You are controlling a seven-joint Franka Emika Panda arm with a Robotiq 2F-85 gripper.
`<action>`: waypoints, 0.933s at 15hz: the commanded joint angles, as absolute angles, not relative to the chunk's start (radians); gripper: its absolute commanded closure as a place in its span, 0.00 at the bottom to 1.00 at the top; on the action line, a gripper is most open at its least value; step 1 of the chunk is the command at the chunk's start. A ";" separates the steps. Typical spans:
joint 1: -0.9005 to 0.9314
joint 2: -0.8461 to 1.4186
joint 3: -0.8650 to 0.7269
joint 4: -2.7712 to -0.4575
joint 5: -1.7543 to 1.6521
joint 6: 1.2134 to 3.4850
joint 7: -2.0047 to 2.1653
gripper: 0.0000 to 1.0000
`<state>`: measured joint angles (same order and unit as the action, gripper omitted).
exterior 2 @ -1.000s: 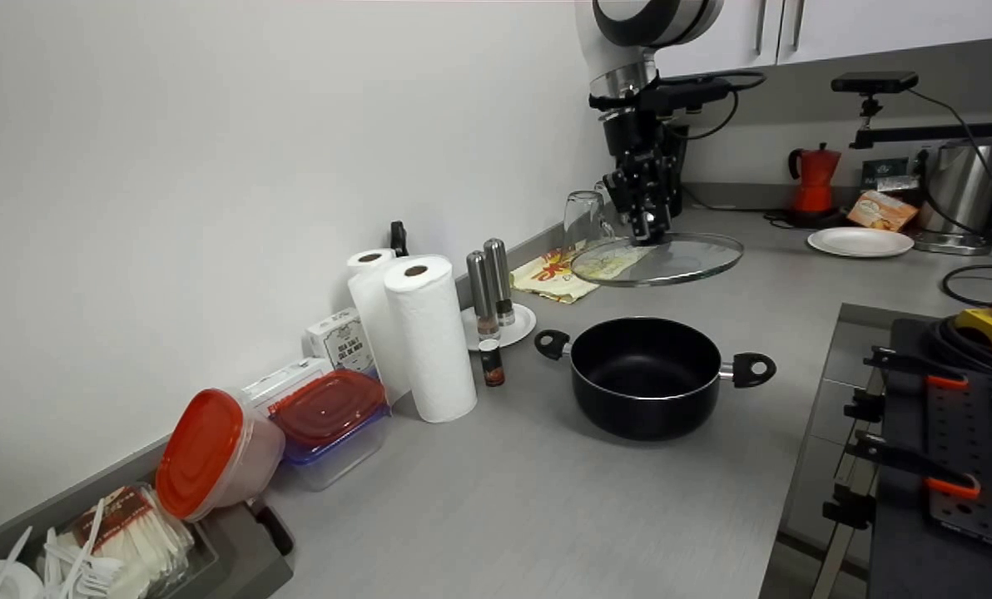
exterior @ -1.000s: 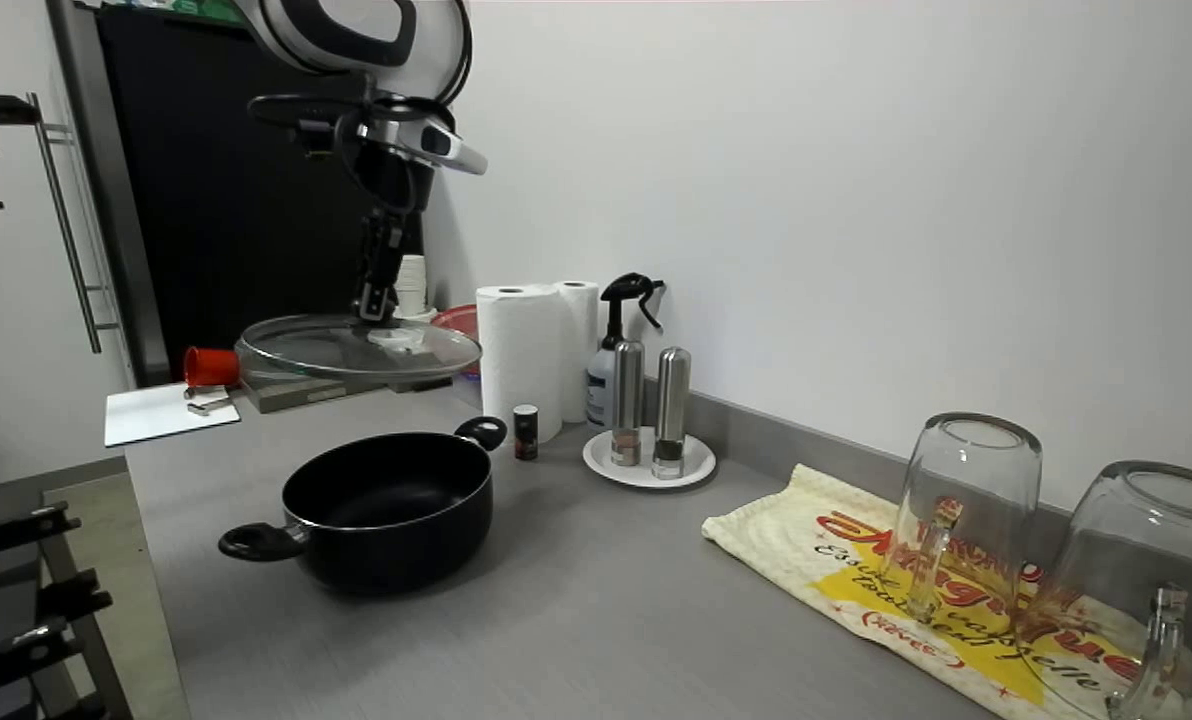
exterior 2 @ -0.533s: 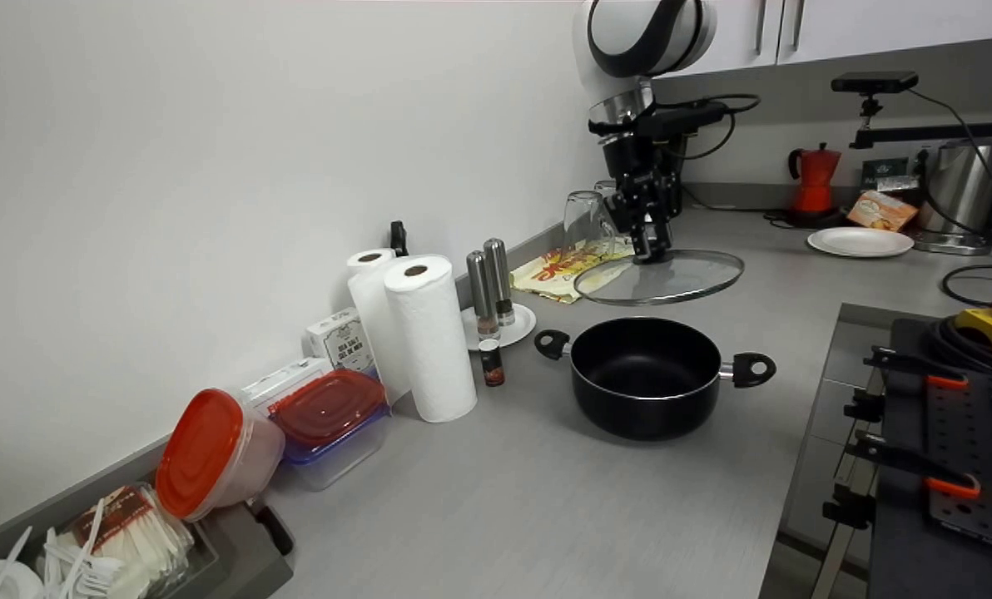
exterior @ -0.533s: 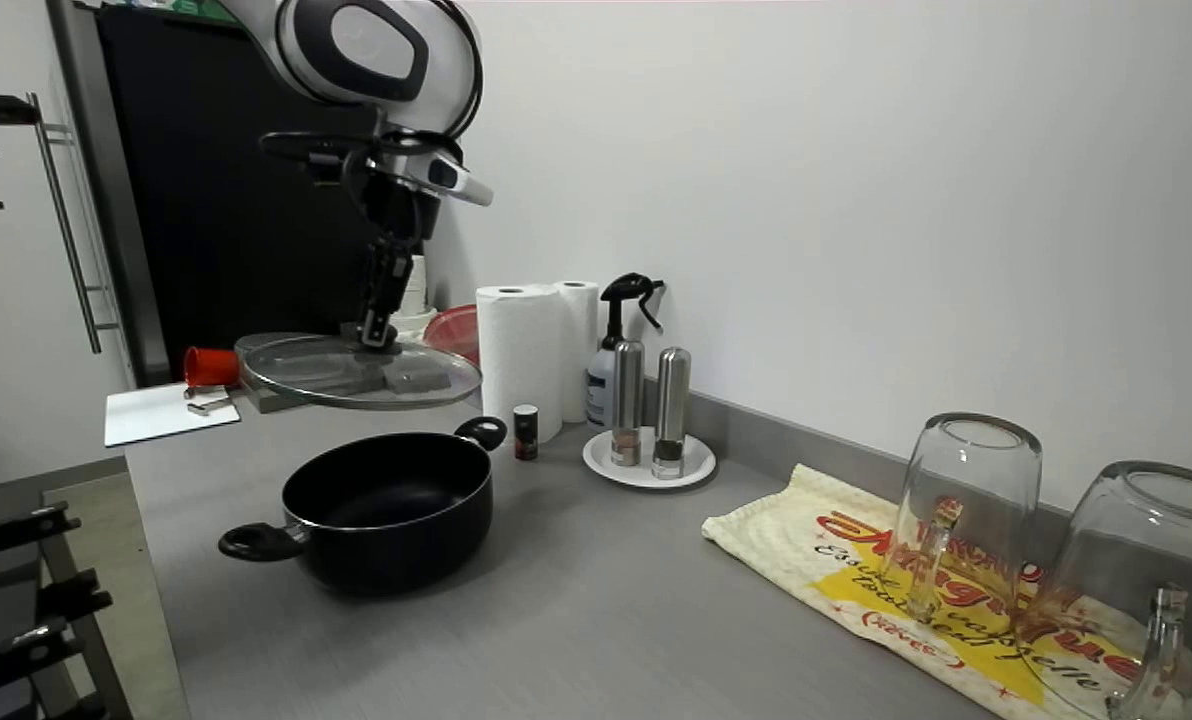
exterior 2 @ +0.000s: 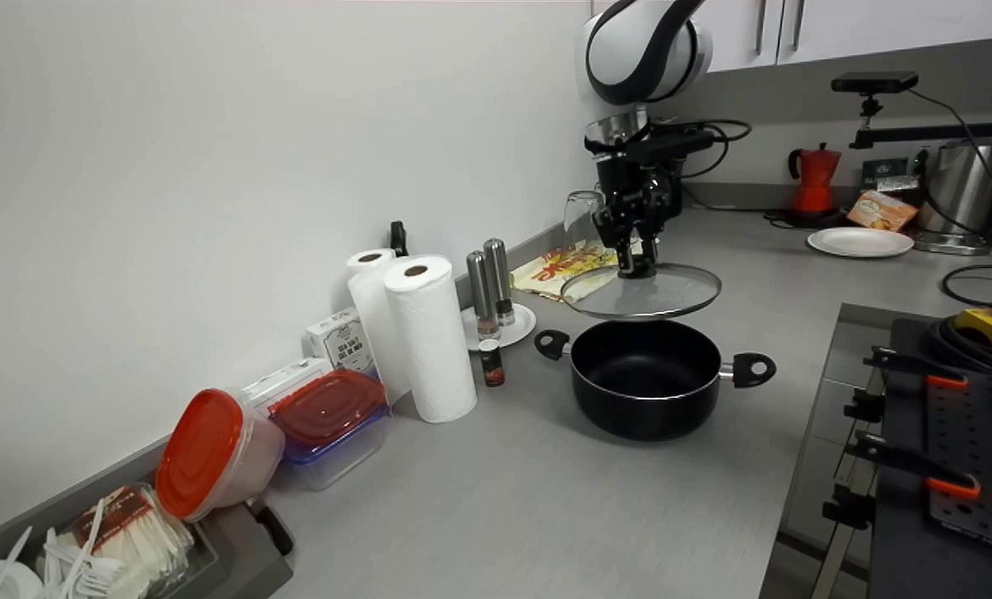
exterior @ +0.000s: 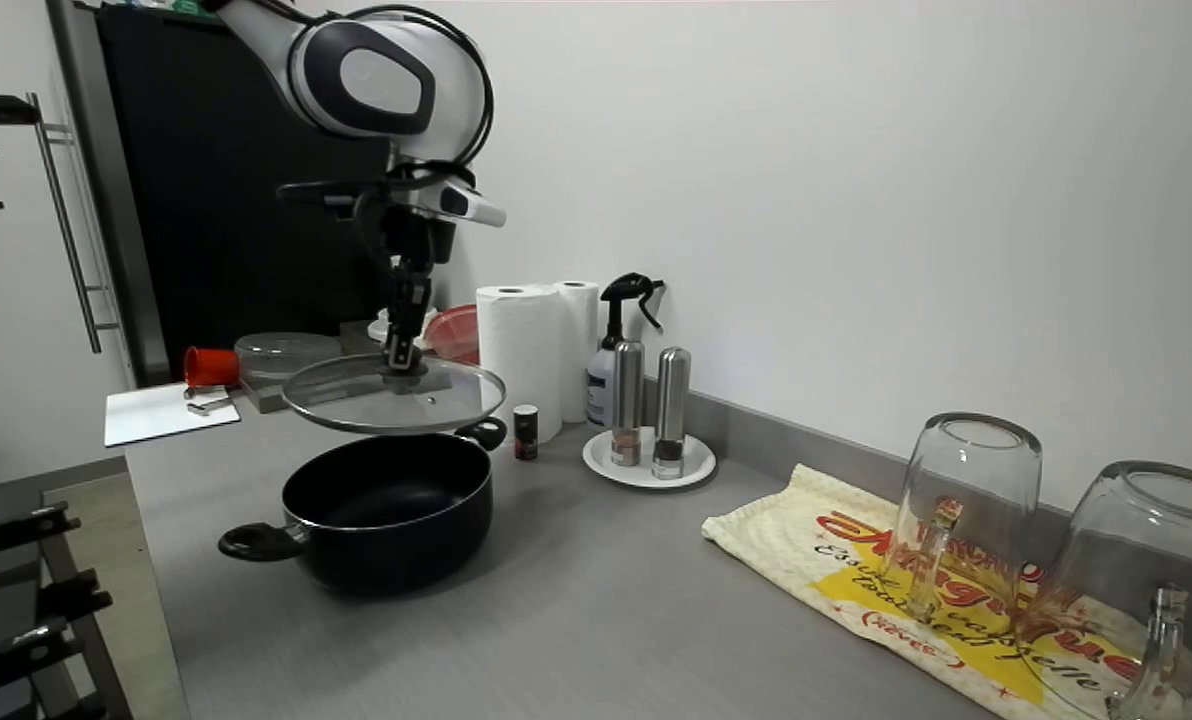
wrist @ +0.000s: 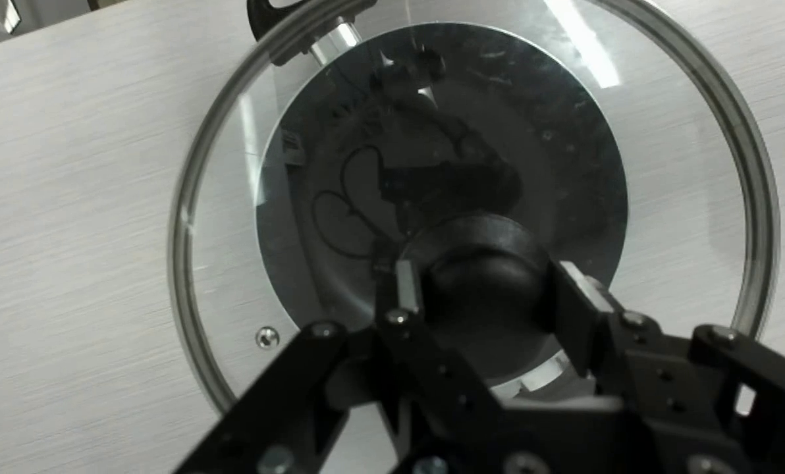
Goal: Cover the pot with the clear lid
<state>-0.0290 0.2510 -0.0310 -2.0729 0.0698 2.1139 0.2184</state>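
The wide black pot (exterior: 386, 545) stands upright on the grey counter, its mouth uncovered, in both exterior views (exterior 2: 646, 413). In the wrist view its bowl shows through the glass, with one loop handle (wrist: 259, 18) past the rim. The clear lid (exterior: 376, 405) hangs roughly level above the pot, apart from it, in both exterior views (exterior 2: 679, 291); its metal rim (wrist: 183, 217) fills much of the wrist view. My gripper (exterior: 402, 358) is shut on the lid's black knob, also in an exterior view (exterior 2: 637, 264); the fingers (wrist: 488, 286) sit on both sides of it.
Paper towel rolls (exterior: 518, 350), a small spice jar (exterior: 525, 432) and a white plate (exterior: 696, 463) with two steel mills stand along the wall. Upturned glasses (exterior: 966, 520) stand on a printed cloth (exterior: 796, 520). Plastic tubs (exterior 2: 329, 408) sit near a cutlery tray (exterior 2: 242, 553).
The lid has come down toward the pot with my gripper shut on its knob. In the last half second it has also shifted sideways, toward the wall with the paper towels. The pot has not moved.
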 commanded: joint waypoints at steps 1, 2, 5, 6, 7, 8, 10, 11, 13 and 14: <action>-0.021 0.239 -0.036 -2.093 0.084 2.147 0.245 0.75; -0.018 0.241 -0.035 -2.100 0.082 2.155 0.248 0.75; -0.013 0.255 -0.030 -2.109 0.089 2.168 0.258 0.75; -0.011 0.260 -0.030 -2.110 0.088 2.172 0.265 0.75; -0.008 0.269 -0.029 -2.107 0.088 2.171 0.269 0.75; -0.006 0.276 -0.028 -2.105 0.089 2.170 0.274 0.75; 0.000 0.291 -0.026 -2.100 0.090 2.169 0.286 0.75; 0.002 0.300 -0.025 -2.098 0.090 2.168 0.289 0.75; 0.006 0.314 -0.026 -2.097 0.088 2.170 0.297 0.75; 0.007 0.323 -0.027 -2.097 0.089 2.174 0.300 0.75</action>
<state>-0.0056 0.3115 -0.0232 -2.1076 0.0751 2.1651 0.2759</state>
